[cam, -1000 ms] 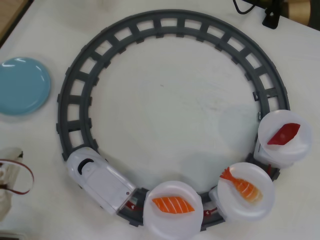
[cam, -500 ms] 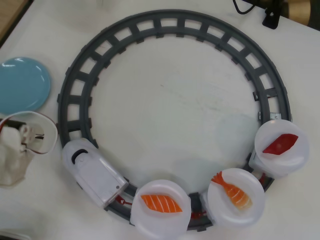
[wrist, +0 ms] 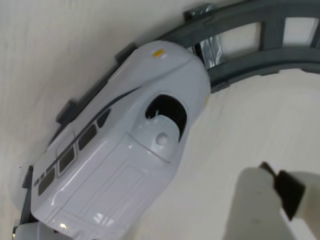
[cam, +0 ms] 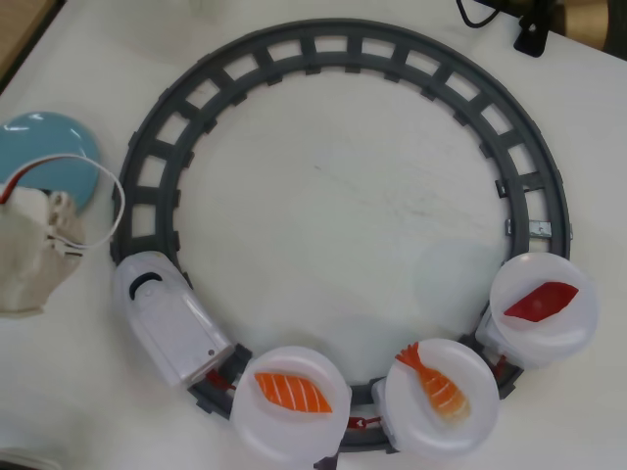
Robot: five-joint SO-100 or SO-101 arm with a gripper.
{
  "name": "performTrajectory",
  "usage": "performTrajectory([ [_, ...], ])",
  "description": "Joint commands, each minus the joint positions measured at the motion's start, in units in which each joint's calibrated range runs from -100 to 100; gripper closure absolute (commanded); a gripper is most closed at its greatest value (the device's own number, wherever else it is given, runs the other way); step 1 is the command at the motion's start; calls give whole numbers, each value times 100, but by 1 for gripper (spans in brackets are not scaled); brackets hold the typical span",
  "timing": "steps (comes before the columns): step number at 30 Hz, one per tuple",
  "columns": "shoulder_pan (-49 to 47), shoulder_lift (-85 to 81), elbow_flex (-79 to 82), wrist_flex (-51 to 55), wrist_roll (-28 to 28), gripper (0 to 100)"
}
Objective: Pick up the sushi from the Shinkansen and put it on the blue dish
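The sushi point(cam: 431, 380), orange with a forked tail, lies on the middle white plate point(cam: 468, 416) at the lower right of the overhead view. The white Shinkansen point(cam: 167, 318) stands on the grey track at the lower left, pulling three plate cars. It fills the wrist view, where the Shinkansen point(wrist: 120, 150) has its nose toward the top. The blue dish point(cam: 49, 152) sits at the far left, partly under my arm. My gripper point(wrist: 275, 195) shows only as a white finger with a dark pad at the bottom right. It is far from the sushi, and I cannot see whether it is open.
A ring of grey track point(cam: 343, 39) covers most of the white table. A flat salmon piece point(cam: 291, 390) and a dark red piece point(cam: 541, 299) ride on the other two plates. My white arm point(cam: 34, 259) trails red and white wires. A black cable point(cam: 529, 29) lies top right.
The train and its plates have rolled along the track, leftward along the bottom. My arm has come in from the lower left and moved up over the blue dish's edge.
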Motion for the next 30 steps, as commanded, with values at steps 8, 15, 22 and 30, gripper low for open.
performTrajectory([
  [8,529,-60,-277,108,-24,97],
  [15,810,-76,-223,108,8,90],
  [22,1163,-35,-187,117,23,80],
  [30,1700,7,-178,117,-102,79],
])
